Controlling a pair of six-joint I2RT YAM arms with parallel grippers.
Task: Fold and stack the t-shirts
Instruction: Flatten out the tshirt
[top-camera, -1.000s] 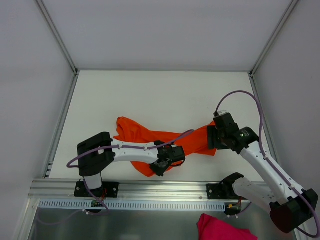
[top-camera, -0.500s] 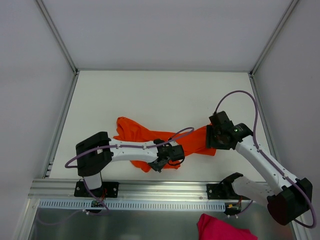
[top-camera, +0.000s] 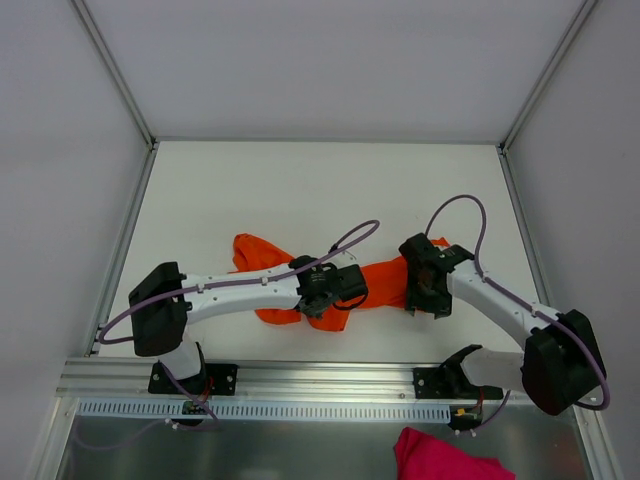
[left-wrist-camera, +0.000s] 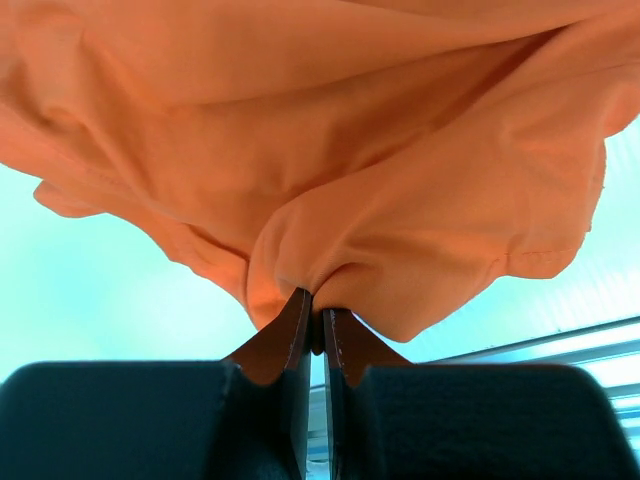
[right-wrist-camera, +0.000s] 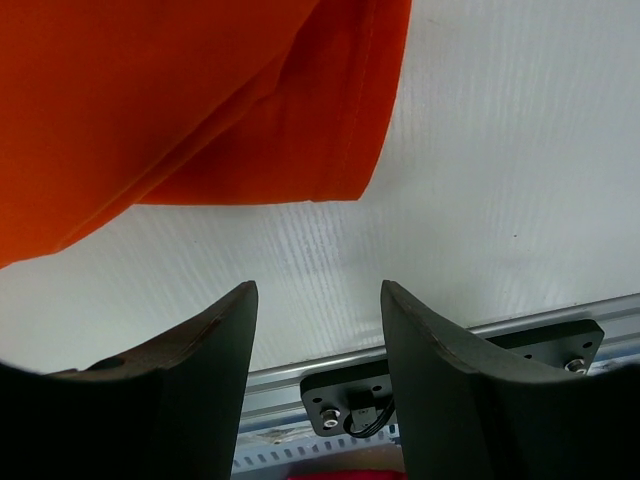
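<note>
While my left gripper (left-wrist-camera: 315, 312) sat pinched tight on a fold of the t-shirt (left-wrist-camera: 400, 200), bunched lengthwise left to right on the table (top-camera: 300, 180), my right gripper (right-wrist-camera: 318, 292) hung apart and empty, with the shirt's right-hand hem just ahead of it.

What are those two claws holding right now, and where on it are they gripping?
The left gripper pinches a bunched fold of the orange t-shirt, along its near edge. The right gripper is open, holding nothing.
</note>
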